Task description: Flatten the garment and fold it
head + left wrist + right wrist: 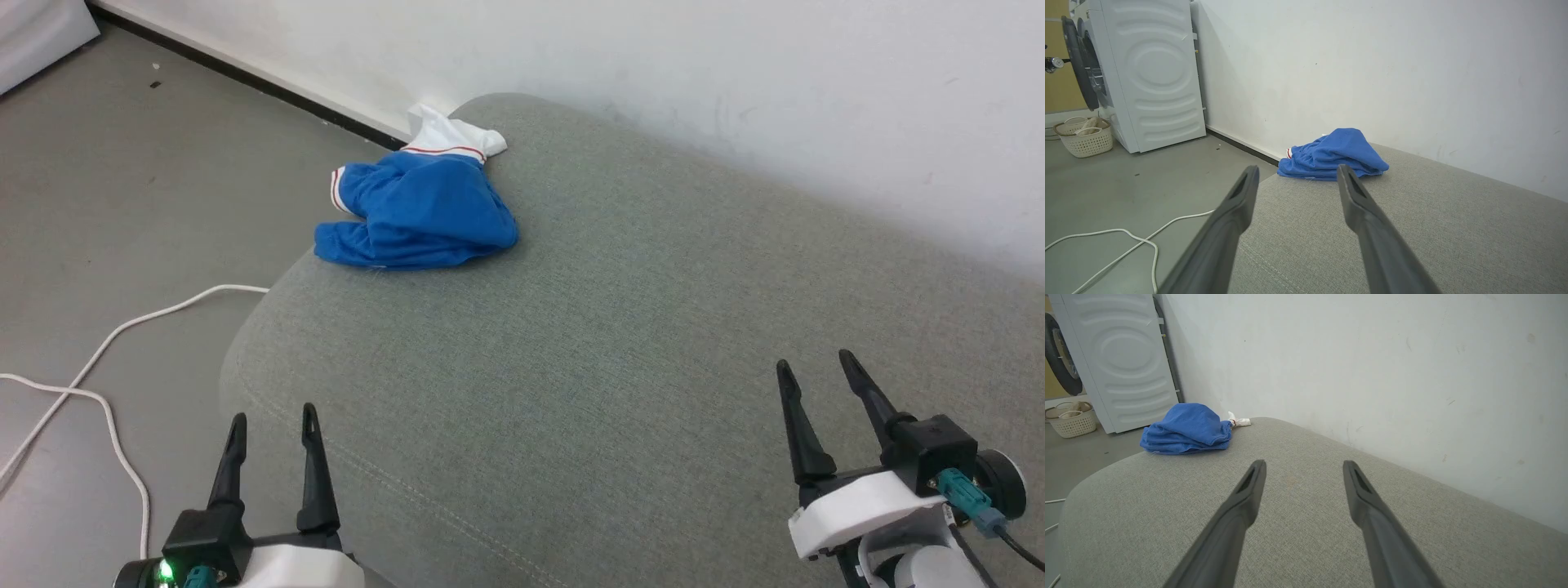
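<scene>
Wrinkles ran all through the garment (416,216), which lay bunched in a blue heap at the far left corner of the grey cushion (588,367), right at its rounded edge. 1 white sleeve with a thin red stripe poked out toward the wall (735,65). My left gripper (273,412) was at the near left edge of the cushion, its 2 dark fingers spread wide with nothing between them. My right gripper (814,359) was over the near right side, likewise wide open and empty. Both were well apart from the garment. A white cable (106,351) looped across the floor (122,163) on my left. My left wrist view also showed a washing machine (1155,73) against the wall, with a woven basket (1086,141) just beside it.
</scene>
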### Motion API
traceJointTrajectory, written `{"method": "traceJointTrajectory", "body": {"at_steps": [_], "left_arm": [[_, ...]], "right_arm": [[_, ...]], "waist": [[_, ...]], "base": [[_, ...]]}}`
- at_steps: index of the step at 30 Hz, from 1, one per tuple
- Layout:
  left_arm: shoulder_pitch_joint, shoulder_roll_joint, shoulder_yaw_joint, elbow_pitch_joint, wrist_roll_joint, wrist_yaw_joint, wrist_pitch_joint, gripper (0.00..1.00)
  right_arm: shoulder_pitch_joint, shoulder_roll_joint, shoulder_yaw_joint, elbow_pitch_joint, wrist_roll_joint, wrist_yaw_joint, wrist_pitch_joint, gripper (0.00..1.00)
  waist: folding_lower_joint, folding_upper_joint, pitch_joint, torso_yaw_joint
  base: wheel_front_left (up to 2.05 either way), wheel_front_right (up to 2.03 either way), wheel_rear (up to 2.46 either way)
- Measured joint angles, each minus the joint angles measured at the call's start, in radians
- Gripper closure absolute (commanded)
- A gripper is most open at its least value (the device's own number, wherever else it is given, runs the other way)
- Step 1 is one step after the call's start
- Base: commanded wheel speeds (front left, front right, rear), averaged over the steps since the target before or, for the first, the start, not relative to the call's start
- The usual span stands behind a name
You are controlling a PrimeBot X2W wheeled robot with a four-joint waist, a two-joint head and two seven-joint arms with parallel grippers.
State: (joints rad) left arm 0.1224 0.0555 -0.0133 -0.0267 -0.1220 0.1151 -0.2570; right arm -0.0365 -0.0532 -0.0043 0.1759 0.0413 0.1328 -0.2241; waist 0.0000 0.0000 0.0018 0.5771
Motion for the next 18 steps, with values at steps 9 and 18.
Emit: {"method": "traceJointTrajectory", "body": {"at_steps": [9,18], "left_arm": [[-0.001,0.000,-0.004,-0.006,-0.020,-0.002,0.000,0.00],[-0.113,0.020,-0.052,-0.086,-0.055,-0.053,0.039,0.00]], "right_arm": [[0.000,0.000,-0.003,0.000,-0.002,0.000,-0.001,0.00],[0.000,0.000,-0.027,-0.047,-0.016,0.000,0.013,0.00]], "waist": [[0.0000,0.0000,0.000,-0.007],[0.0000,0.0000,0.025,-0.014]], "base": [[0.00,0.00,0.00],[0.00,0.00,0.00]]}}
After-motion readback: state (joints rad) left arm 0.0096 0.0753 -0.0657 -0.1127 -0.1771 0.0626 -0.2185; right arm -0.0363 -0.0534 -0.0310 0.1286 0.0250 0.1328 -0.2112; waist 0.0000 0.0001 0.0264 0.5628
